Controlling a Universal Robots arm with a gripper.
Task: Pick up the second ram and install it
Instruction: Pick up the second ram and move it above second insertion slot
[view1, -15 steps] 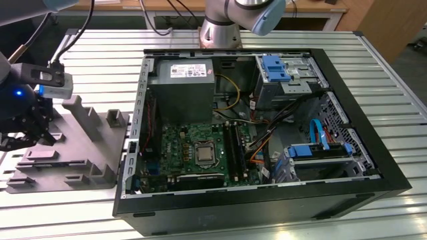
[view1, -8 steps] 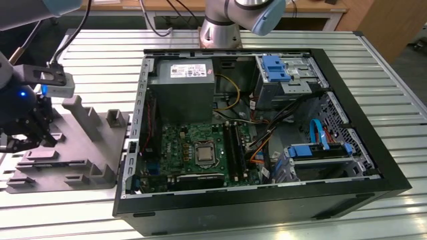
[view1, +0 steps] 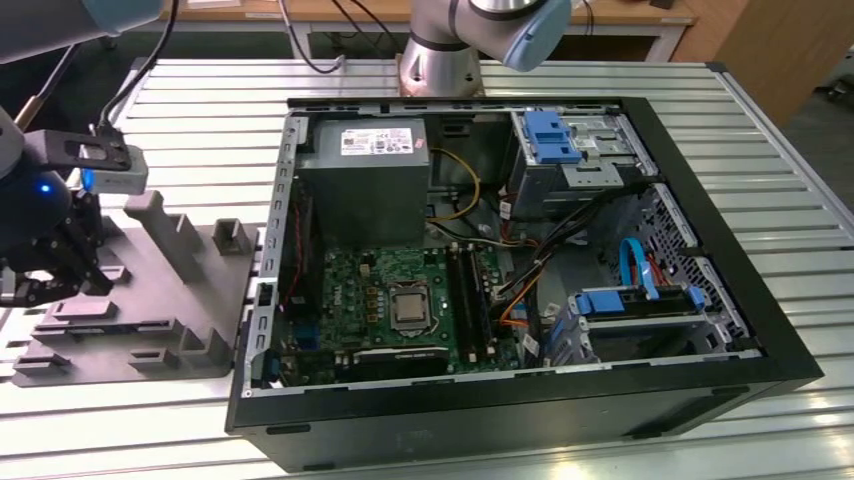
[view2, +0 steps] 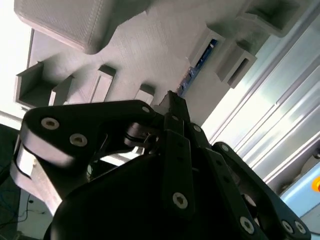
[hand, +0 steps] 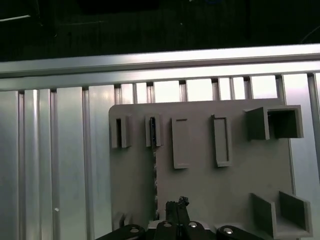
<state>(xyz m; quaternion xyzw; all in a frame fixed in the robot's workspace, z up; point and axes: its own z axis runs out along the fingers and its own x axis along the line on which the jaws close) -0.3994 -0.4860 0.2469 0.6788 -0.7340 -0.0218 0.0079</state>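
The pincer (hand: 178, 204) has its two fingers drawn together at the tips with nothing visible between them; in the exterior view it hangs at the exterior view's left, over the grey fixture (view1: 160, 305), well apart from the open computer case (view1: 534, 405).

The second ram (hand: 154, 170) stands on edge in a narrow slot of that fixture, a thin dark stick running along the fixture's face; in the second wrist view it shows as a bluish strip (view2: 194, 72) just beyond the fingertips (view2: 172, 107).

In the first wrist view the pincer's tips sit just beside the ram's near end, not around it; whether they touch it I cannot tell.

The fixture lies flat on the slatted metal surface (view1: 747, 150); the case lies on its side to the exterior view's right of it, with the motherboard (view1: 374, 275) and the grey power supply (view1: 360, 190) showing inside.
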